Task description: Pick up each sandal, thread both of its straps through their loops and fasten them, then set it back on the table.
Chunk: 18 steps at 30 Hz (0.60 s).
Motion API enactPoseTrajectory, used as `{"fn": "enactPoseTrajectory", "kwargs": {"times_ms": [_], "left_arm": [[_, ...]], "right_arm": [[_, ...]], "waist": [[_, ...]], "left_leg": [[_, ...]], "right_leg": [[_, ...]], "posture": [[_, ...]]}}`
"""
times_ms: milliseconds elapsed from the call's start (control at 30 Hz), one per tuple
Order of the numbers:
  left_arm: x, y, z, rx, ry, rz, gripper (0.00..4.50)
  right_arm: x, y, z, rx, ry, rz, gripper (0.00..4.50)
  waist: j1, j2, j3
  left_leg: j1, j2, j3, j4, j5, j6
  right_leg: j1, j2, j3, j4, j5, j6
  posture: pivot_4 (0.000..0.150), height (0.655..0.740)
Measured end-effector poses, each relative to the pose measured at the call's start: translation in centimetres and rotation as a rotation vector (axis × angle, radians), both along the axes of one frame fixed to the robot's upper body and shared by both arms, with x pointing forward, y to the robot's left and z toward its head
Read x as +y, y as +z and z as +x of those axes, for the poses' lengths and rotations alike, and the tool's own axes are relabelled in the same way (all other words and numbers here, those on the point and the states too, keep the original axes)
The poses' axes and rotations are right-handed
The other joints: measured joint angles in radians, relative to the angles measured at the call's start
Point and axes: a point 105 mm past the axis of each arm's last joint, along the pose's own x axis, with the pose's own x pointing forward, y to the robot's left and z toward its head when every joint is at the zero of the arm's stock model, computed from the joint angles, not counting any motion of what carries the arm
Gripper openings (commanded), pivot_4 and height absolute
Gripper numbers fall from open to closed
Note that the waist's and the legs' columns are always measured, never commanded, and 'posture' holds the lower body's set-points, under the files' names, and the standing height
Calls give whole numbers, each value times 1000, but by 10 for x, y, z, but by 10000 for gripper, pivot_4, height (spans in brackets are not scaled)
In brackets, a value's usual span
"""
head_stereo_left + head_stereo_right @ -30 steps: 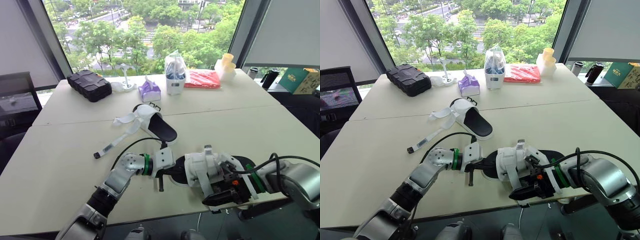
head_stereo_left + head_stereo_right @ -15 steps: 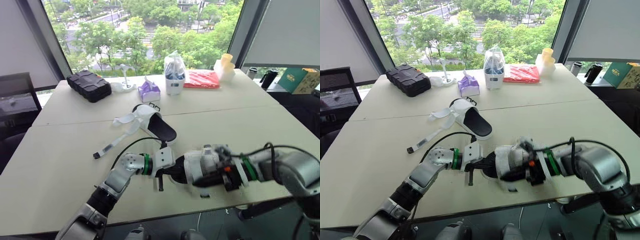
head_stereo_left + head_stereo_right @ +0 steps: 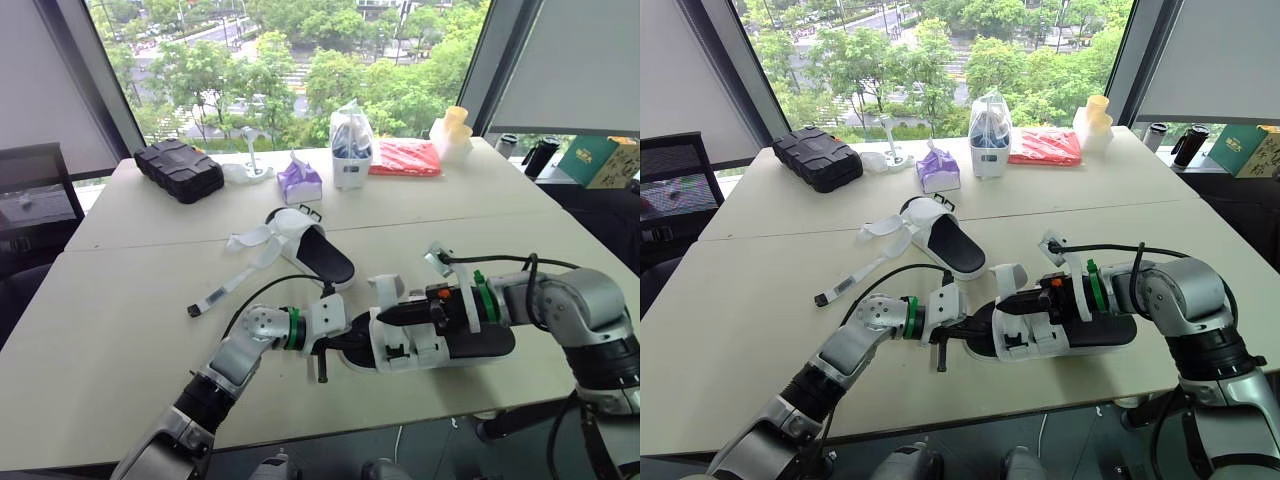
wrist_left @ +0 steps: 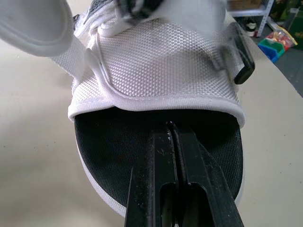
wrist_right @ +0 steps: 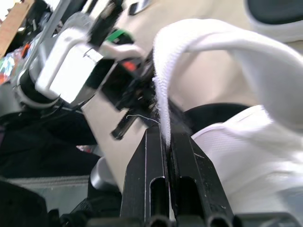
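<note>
Head camera first: the left arm reaches forward and inward, and the left gripper [image 3: 345, 347] rests shut on one end of the white-strapped, black-soled sandal [image 3: 470, 345]. The right arm folds in from the right, forearm roughly level. Its right gripper [image 3: 384, 318] points back toward the left one and pinches a white woven strap [image 3: 386, 290] above the sandal's upper.

The sandal lies on the pale table [image 3: 120, 300] between them, its long axis running gripper to gripper and its strapped end nearest the left gripper. A second matching sandal [image 3: 305, 245] sits beyond both grippers, straps loose.

Left wrist now: the fingers [image 4: 156, 156] are pressed together on the black footbed, just short of the upper.

Right wrist: the fingers [image 5: 154, 156] are nipped on the strap's edge.
</note>
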Motion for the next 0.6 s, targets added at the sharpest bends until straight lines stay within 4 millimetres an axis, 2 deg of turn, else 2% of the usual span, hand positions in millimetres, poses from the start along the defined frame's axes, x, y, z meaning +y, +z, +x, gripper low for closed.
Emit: {"fn": "enactPoseTrajectory", "kwargs": {"times_ms": [300, 600], "left_arm": [[0, 0, 0, -1, 6, -3, 0], [0, 0, -1, -1, 12, -4, 0]], "right_arm": [[-2, -12, 3, -38, 49, -98, 507], [0, -22, 8, -193, 119, -224, 507]], "waist": [[-1, 0, 0], [-1, 0, 0]], "left_leg": [[0, 0, 0, 0, 0, 0], [0, 0, 0, 0, 0, 0]], "right_leg": [[0, 1, 0, 0, 0, 0], [0, 2, 0, 0, 0, 0]], "posture": [[1500, 7400], [1500, 7400]]}}
